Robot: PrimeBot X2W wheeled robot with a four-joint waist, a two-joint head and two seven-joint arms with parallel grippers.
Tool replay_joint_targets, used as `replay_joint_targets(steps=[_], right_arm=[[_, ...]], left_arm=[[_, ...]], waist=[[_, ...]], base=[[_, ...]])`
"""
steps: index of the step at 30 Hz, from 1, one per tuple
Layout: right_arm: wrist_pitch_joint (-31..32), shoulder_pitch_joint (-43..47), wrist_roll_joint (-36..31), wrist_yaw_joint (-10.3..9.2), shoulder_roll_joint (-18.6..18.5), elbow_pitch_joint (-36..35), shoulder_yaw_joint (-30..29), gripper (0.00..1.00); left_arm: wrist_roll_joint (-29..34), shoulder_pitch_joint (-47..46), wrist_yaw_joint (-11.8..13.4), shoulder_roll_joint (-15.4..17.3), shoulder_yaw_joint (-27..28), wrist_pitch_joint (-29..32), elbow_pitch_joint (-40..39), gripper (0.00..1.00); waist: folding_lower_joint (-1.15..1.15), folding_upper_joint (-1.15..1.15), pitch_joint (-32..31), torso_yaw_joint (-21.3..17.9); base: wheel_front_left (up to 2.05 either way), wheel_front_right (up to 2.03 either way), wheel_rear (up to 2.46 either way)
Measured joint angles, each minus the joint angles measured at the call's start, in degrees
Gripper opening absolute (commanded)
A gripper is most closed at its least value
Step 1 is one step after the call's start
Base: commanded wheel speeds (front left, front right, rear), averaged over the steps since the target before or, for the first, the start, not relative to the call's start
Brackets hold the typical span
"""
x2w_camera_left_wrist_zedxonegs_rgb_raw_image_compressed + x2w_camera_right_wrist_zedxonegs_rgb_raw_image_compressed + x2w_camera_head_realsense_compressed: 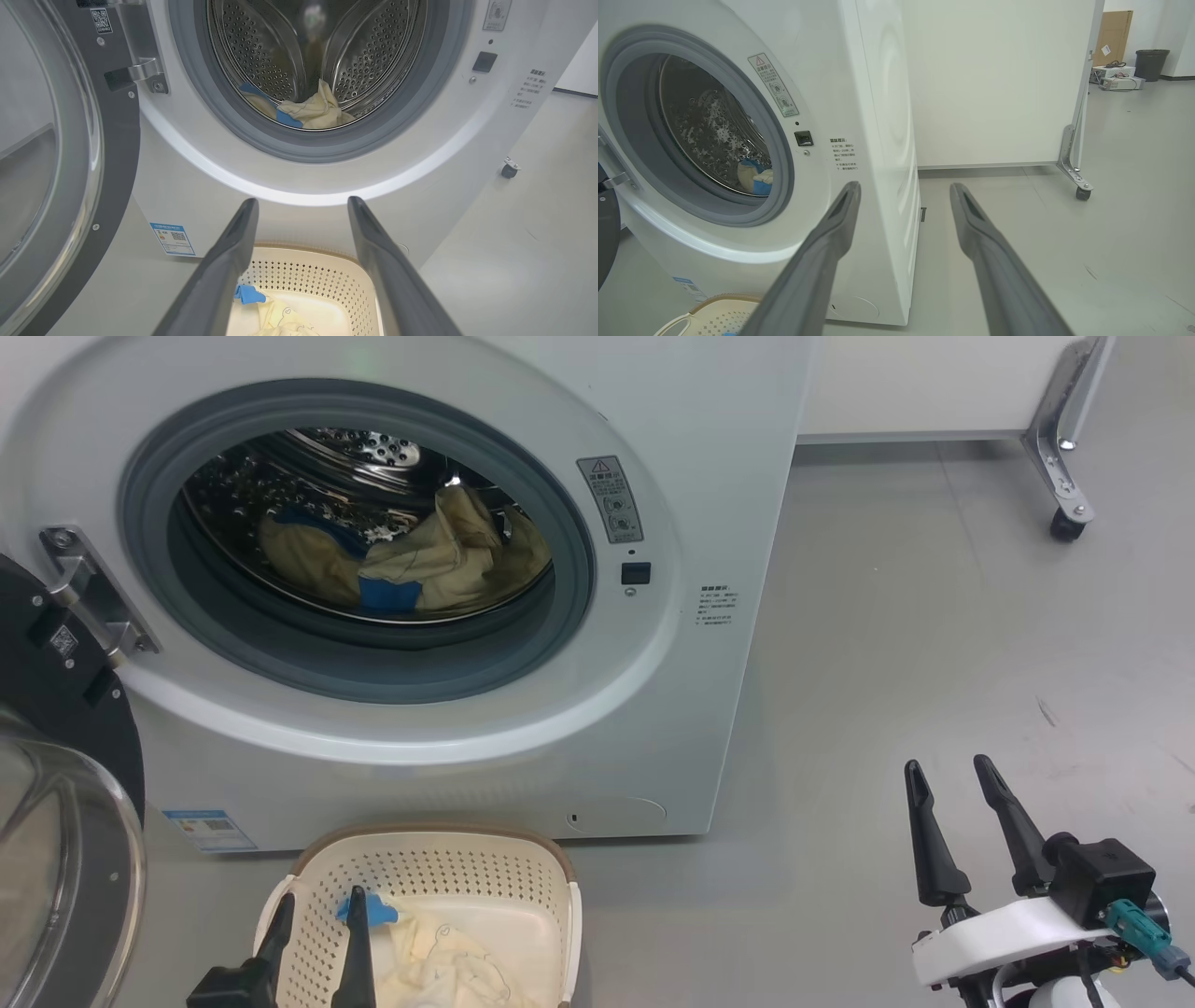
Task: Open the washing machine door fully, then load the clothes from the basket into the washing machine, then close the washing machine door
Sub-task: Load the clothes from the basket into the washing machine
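Observation:
The white washing machine (709, 476) stands with its door (56, 803) swung wide open at the left, glass bulge facing me. Inside the steel drum lie cream-yellow clothes (448, 560) with blue trim, also seen in the left wrist view as clothes (313, 112). The cream basket (439, 873) sits on the floor before the machine, with more cream clothes (457, 952) and a blue cuff in it. My left gripper (317, 905) hangs open just over the basket's near left part, holding nothing. My right gripper (952, 779) stands open over bare floor at the lower right, empty.
A white panel on a metal caster leg (1064, 457) stands behind the machine at the right. Grey floor (934, 663) spreads to the right of the machine. Far back, a cardboard box (1111, 37) and a dark bin (1150, 63) stand by the wall.

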Motion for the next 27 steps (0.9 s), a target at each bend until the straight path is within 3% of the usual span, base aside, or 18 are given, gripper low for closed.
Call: replay_joint_targets(steps=[20,27], right_arm=[[0.0,-7.7,0.0,0.00,1.0,-2.3,0.9,1.00],[0.0,-10.2,0.0,0.00,1.1,-2.5,1.3,1.00]], left_arm=[[1.6,-6.7,-0.8,2.4,-0.2,0.0,0.0,1.00],[2.0,-9.8,-2.4,3.0,-0.9,1.6,2.4,1.00]], waist=[[0.00,0.00,12.4,-3.7],[0.00,0.00,16.8,-5.0]], base=[[0.00,0.00,0.00],[0.00,0.00,0.00]])
